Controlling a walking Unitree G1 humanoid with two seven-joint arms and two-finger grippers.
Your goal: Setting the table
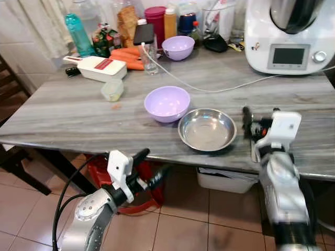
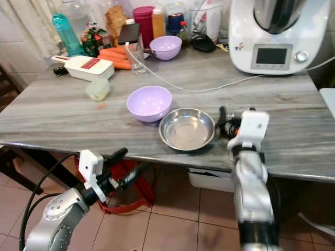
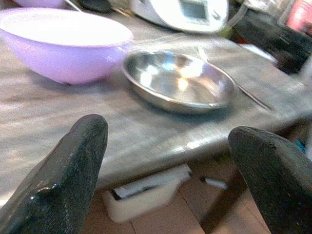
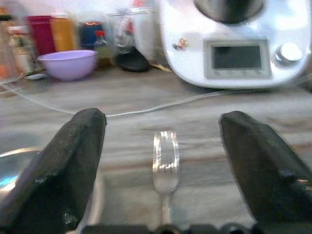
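Fork beside the steel bowl
Right pincer (image 4: 163, 161) released over a fork (image 4: 165, 161) at the steel bowl's (image 1: 207, 129) 3 o'clock; left pincer (image 3: 170, 170) released just off the front edge.

Lilac bowl (image 1: 167, 103), silver dish (image 1: 207, 129), grey-veined table (image 1: 63, 112)

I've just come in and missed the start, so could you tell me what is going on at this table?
The robot is setting the table. Its right gripper hovers open over a fork lying on the grey table, just right of the steel bowl. A lilac bowl sits beside the steel one. The left gripper hangs open just off the table's front edge, holding nothing.
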